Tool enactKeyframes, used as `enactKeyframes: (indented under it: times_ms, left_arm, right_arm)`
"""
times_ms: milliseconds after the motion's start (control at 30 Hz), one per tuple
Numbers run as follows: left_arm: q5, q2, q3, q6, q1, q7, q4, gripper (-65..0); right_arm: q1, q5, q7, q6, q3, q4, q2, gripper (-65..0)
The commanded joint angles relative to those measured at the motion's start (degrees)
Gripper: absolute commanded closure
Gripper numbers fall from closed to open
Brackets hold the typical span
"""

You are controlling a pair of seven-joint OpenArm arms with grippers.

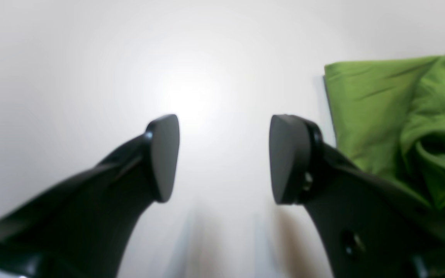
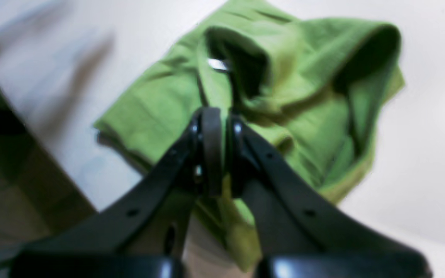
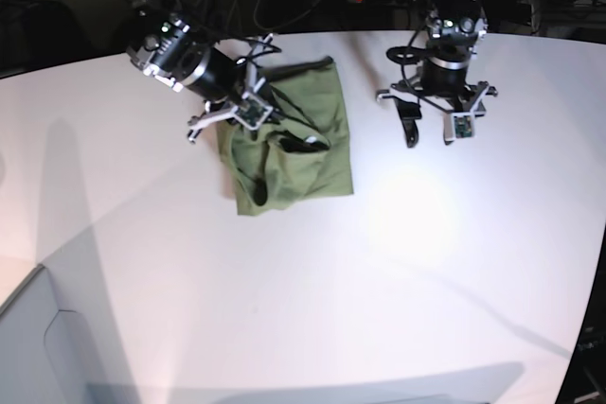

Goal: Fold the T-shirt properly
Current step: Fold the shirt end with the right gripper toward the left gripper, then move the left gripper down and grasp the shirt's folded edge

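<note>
your right gripper (image 2: pixel 224 154) pinches the shirt (image 3: pixel 298 177) — likely first untangling, before folding. lift toward twelve o'clock; left gripper (image 3: pixel 438 130), at two o'clock, waits wide — empty.

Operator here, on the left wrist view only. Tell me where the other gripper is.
Observer: The right gripper is at the T-shirt, its jaws closed on a fold of the cloth.
Operator: I see green only at my right edge. Describe the rest.
Observer: It lies crumpled, with raised folds and a small white tag showing.
Operator: Give me my own arm's place.
Observer: In the base view, your left gripper is over the white table, beside the shirt.
</note>
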Motion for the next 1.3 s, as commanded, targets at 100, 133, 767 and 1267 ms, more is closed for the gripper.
enactKeyframes:
  times_ms: [100,133,767,1267]
  left_arm:
    - [0.05,-0.11,-1.34,-0.09,0.21,-1.19,1.83,-35.4]
    - [0.05,-0.11,-1.43,-0.09,0.21,-1.19,2.18,-35.4]
    - [0.05,0.42,-0.63,-0.09,0.91,-1.19,5.34,-35.7]
    - [10.77,1.12,22.93,0.43,-1.73,-1.19,4.64,-35.7]
  right_arm:
    - [-0.5,0.95,1.81,3.25,-3.77,2.6,-0.14,-0.2]
    - [-0.42,0.95,1.81,3.25,-4.83,2.6,-0.14,-0.2]
    - [3.1,1.21,1.63,3.25,-13.71,-0.12,4.16,-47.1]
    - [2.4,1.21,1.54,3.25,11.7,3.31,3.9,-46.7]
